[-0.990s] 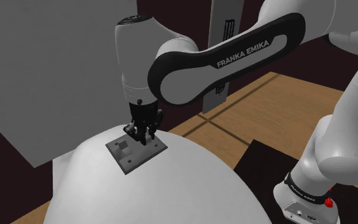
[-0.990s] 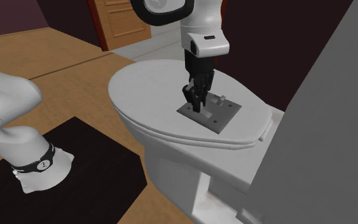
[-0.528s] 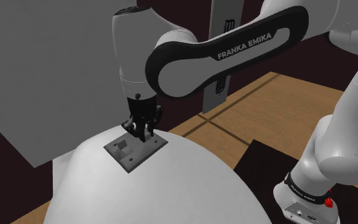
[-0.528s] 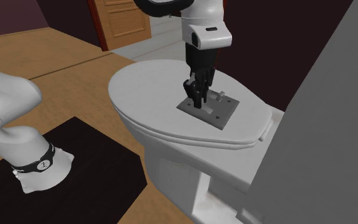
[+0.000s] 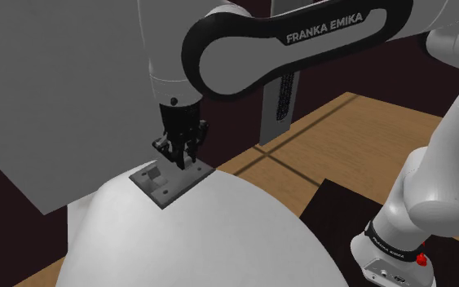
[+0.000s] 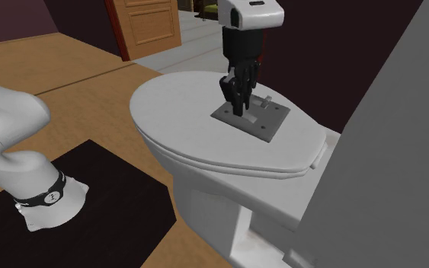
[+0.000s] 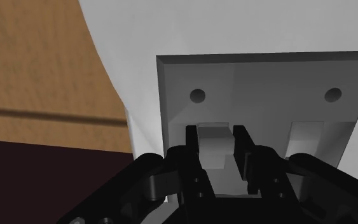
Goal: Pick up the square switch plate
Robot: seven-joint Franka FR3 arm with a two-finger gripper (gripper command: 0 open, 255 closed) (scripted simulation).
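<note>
Step in hand: in my judgement, the lift, since the hand (image 5: 178,161) already has the square switch plate (image 5: 170,184) by one of its toggles.
Hand: its two black fingers (image 7: 193,139) are pressed against either side of a small light toggle (image 7: 213,153), pinching it.
Doing it well: rise straight up and slowly, with the pinch firm. The toggle is a short stub set off the plate's middle, so the plate may tip or swing on it.
Risk: a sideways pull could twist the toggle out of the fingers.
Plate's place: held just above the white toilet lid (image 6: 174,106), toward the lid's rear. Its underside is just clear of the lid.
Plate relative to hand: directly beneath it. The hand (image 6: 239,106) comes down nearly upright onto the plate (image 6: 262,123).
Free parts: the second toggle (image 7: 304,137) sits just beside the fingers, untouched, and two screw holes (image 7: 198,96) lie beyond the fingertips.
</note>
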